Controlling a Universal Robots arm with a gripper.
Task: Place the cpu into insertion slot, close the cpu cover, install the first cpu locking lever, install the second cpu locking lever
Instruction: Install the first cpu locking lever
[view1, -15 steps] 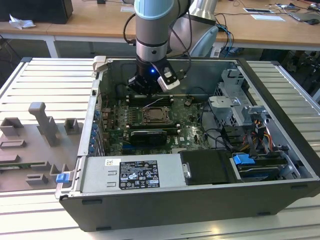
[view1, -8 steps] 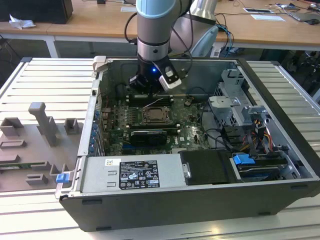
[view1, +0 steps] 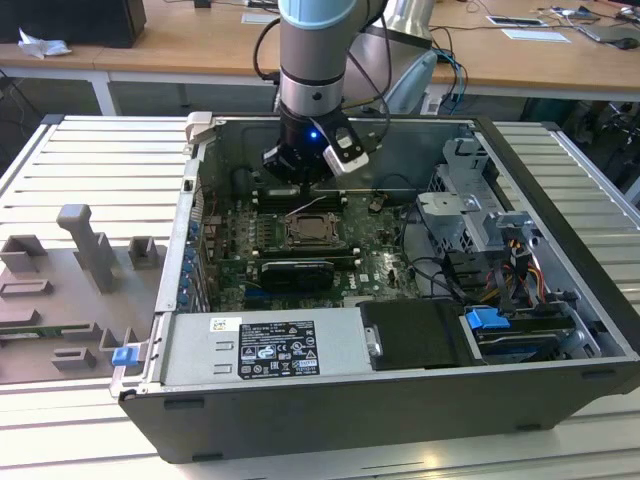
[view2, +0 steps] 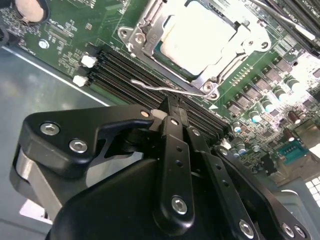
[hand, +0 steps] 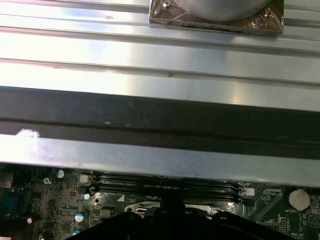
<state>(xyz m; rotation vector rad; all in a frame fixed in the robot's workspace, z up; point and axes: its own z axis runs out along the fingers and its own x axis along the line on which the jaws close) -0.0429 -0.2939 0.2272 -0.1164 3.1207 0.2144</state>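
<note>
In the exterior view, the arm reaches down from the top centre of the frame into an open computer case lying on a ribbed tabletop, and its gripper hangs low over the green board, just above the insertion slot at the middle of the frame. In the second wrist view, the cpu sits in the insertion slot near the top centre, its pale metal top showing through the window of the cpu cover, which lies down flat around it. A thin wire locking lever is still raised, slanting from the corner of the slot out over the memory slots, and the jaws are together, their tips right at that lever; whether they actually pinch it I cannot tell. In the first wrist view, the case wall crosses the middle of the frame, with the memory slots and the board below it at the bottom. I judge the chip placed and the cover closed, so the lever work is the step in hand. The next move calls for pressing the wire down and sideways under its catch without slipping off it.
</note>
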